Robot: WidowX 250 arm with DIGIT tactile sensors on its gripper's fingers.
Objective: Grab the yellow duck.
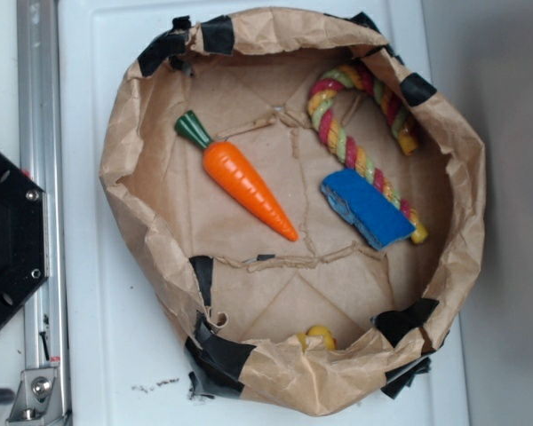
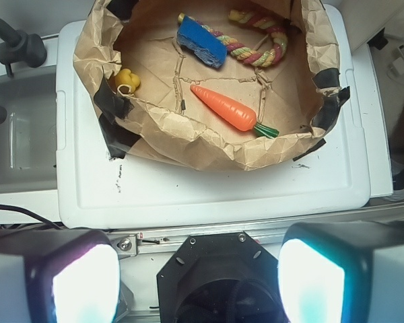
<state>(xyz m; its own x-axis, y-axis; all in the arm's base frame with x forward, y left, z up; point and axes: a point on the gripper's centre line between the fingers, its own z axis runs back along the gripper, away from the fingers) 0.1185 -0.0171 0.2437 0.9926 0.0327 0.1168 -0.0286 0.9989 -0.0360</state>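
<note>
The yellow duck (image 1: 317, 337) is a small glossy yellow toy. It sits inside the brown paper basin (image 1: 142, 133), tucked against the near wall, which hides part of it in the exterior view. In the wrist view the yellow duck (image 2: 126, 80) lies at the basin's left side, by a patch of black tape. My gripper (image 2: 198, 282) hangs high above the robot base, well short of the basin (image 2: 188, 138). It is open, fingers wide apart with nothing between them. The exterior view does not show the gripper.
In the basin also lie an orange carrot (image 1: 247, 184) with a green top, a blue sponge (image 1: 368, 209) and a multicoloured rope (image 1: 364, 115). The basin stands on a white lid (image 2: 209, 188). The black robot base (image 2: 219, 276) sits beneath the gripper.
</note>
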